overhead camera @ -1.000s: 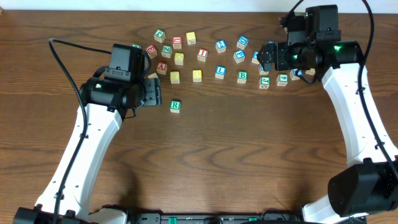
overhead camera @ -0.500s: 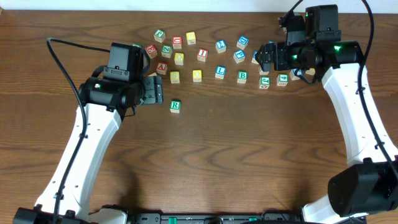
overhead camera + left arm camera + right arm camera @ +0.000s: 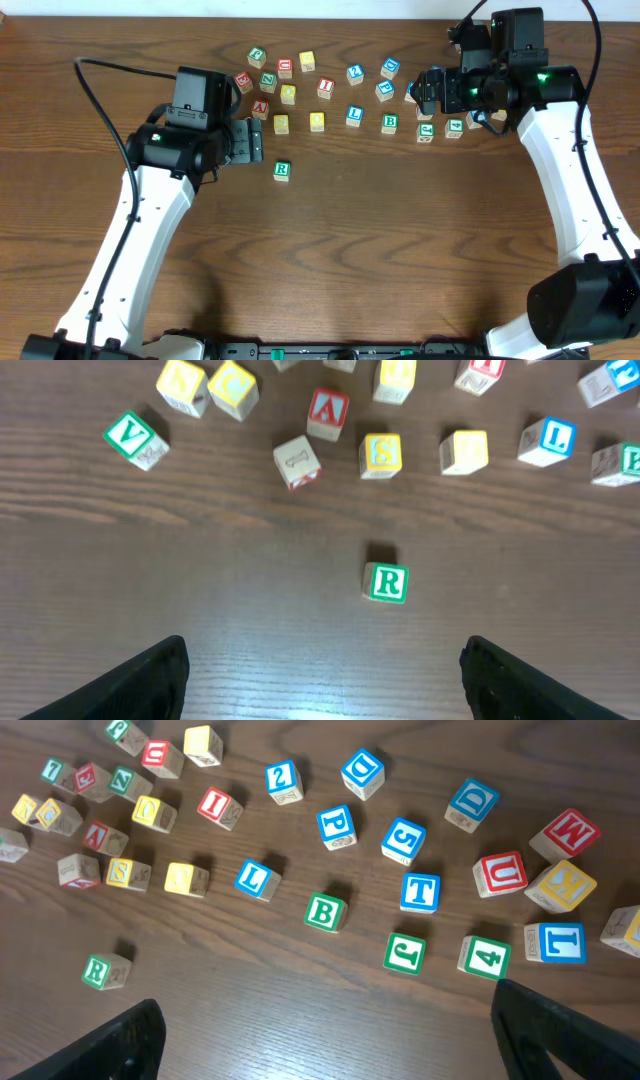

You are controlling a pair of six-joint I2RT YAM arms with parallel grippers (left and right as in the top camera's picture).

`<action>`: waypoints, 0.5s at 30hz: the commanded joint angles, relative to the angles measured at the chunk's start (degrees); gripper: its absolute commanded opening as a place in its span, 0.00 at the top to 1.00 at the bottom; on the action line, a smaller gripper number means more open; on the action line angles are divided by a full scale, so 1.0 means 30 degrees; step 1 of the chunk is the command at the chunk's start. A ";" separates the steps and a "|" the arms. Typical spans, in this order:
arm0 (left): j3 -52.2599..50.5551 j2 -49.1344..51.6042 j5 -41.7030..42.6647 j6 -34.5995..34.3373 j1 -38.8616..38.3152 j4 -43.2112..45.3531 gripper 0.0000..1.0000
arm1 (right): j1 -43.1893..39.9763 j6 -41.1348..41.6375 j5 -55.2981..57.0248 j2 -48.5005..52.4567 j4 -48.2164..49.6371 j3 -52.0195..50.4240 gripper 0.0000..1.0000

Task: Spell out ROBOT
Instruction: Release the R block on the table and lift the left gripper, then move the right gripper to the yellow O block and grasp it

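The word looks barely begun: only the R cube [image 3: 282, 170] sits alone at centre-left of the tabletop [image 3: 380, 260], below the cluster at upper centre holding the B cube [image 3: 390, 122]. The left gripper [image 3: 320, 675] and right gripper [image 3: 325, 1030] are spread, empty.

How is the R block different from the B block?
The R cube shows the letter R; the B cube shows a B. The R cube sits alone on the bare table, below the bunch of blocks; the B cube sits within the bunch, in a row with the blue L cube. Both are small wooden cubes with white letters on green faces, and neither is held.
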 commanded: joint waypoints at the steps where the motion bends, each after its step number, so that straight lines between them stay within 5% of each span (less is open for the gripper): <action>1: 0.1508 -0.0036 -0.0160 0.0335 0.0510 -0.0226 0.14 | -0.0058 0.0962 -0.0255 -0.0051 0.0044 0.0313 0.05; 15: 0.1727 -0.0036 -0.0189 0.0335 0.3461 -0.0481 0.14 | 0.1778 0.4896 0.3308 0.0488 -0.2798 0.3432 0.18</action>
